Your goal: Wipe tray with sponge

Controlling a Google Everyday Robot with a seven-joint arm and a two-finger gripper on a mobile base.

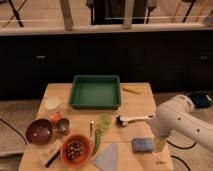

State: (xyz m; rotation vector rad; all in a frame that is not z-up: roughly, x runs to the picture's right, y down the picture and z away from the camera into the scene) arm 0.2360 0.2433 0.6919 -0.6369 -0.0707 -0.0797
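Starting at the left of the counter, the orange bowl and the grey-blue cloth are clutter you can ignore. Don't mistake that triangular cloth for your tool. The tray sits at the back centre, empty and flat on the wood. It looks like stiff, light plastic, so it will probably skate if you press sideways on it. Plan to wipe with downward pressure, or brace your strokes towards a raised wall. Further right, near the front edge, the sponge lies flat, well apart from the tray and free of everything else. Judge it soft, very light and compressible, and because it is thin your fingers must reach almost down to the counter. Take it across its short width, near the middle, so that it doesn't fold or flop. Just to its right, the hand hangs low under the white arm with its jaws spread wide, holding nothing.
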